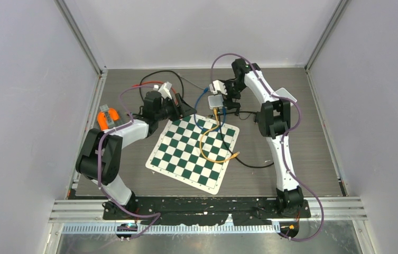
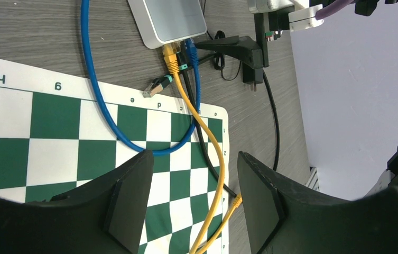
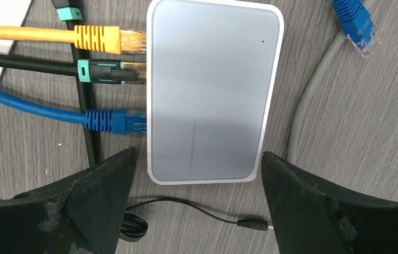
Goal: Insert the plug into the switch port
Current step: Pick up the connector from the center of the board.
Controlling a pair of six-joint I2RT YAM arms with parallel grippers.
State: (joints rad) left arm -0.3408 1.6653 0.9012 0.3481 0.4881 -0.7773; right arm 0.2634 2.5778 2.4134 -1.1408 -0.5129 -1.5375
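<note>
Black fingers [image 3: 101, 201] of the right arm fill the bottom of the right wrist view. They are spread wide, one at each near corner of a pale grey, round-cornered plastic network switch [image 3: 212, 90], and they grip nothing. Three plugs meet the switch's port side in a row: a yellow plug [image 3: 112, 39], a black plug with a teal collar [image 3: 107, 71] and a blue plug [image 3: 114, 120], their clear tips against the housing. Whether each is pushed fully home I cannot tell. A loose blue plug [image 3: 355, 24] lies on the grey wood-grain table [image 3: 355, 106] off the opposite side of the switch, apart from it and beside a grey cable [image 3: 302, 121]. A thin black lead with a barrel tip [image 3: 252, 224] lies just off the switch's near edge, in the gap between the fingers.

The left arm's fingers [image 2: 128, 201] stand apart and empty above a green-and-white chessboard mat [image 2: 54, 148]. A loose teal-collared plug [image 2: 157, 87] rests on the mat's white border, near the ports. Border letters h and g read upside down from this wrist, and smaller letters follow toward the corner. A faint mark on the switch lid is too pale to read.

From above, the switch sits just past the middle of the mat's far edge. A black cable and the right arm are right of the mat, short of the white side wall [image 1: 387, 106].
</note>
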